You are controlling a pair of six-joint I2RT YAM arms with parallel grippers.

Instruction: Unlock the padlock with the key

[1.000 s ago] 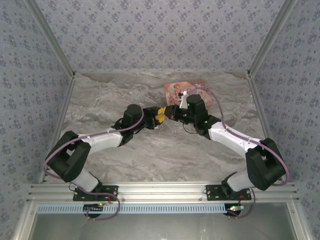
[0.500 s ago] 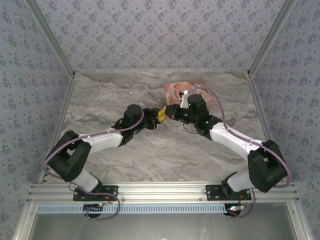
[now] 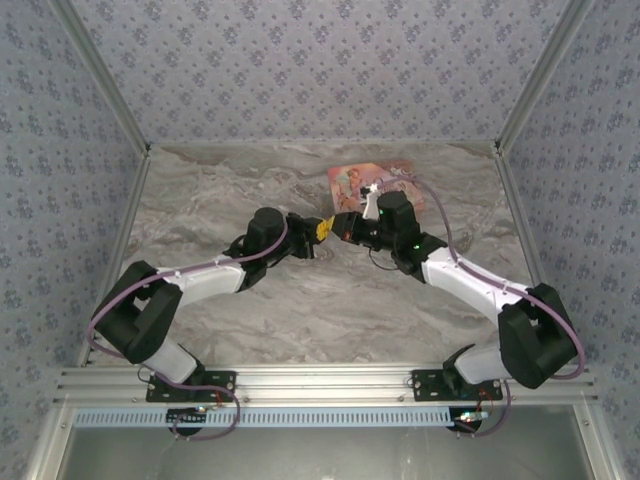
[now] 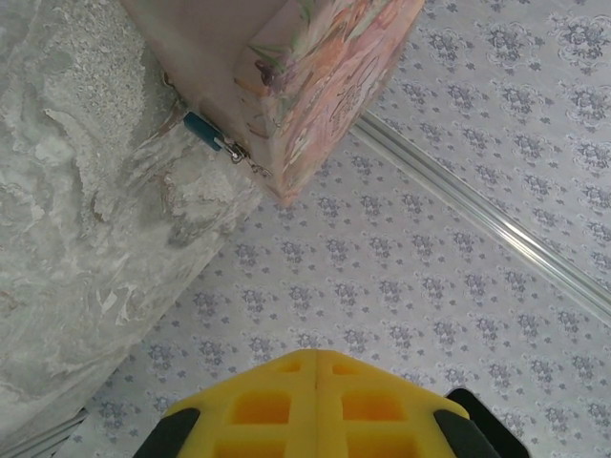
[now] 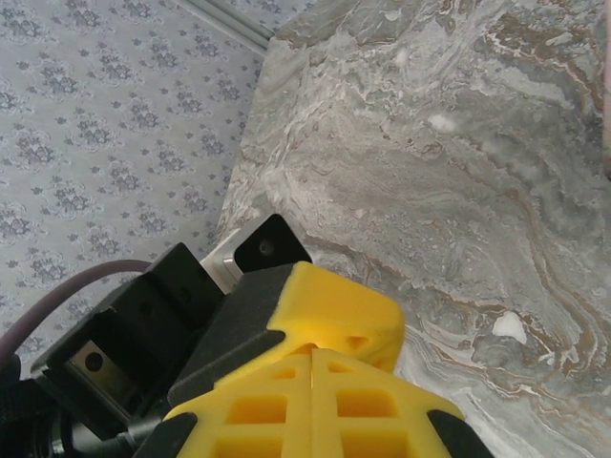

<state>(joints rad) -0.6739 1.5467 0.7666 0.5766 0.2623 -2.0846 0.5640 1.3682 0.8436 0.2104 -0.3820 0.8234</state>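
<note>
Left claw (image 4: 316, 372) and right claw (image 5: 313, 367) are clenched, pads together. The padlock (image 4: 202, 129) hangs on the box (image 4: 325, 76), whose inside is hidden.

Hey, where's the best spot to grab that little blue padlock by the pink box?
Probably the teal body of the padlock, not the thin metal end. It hangs from the latch on the edge of the pink box, so come from above on the open table side.

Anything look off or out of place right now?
The left end effector and right end effector are shut, tip to tip at mid-table, away from the padlock hanging on the pink box. Whether either holds a key I cannot tell.
</note>
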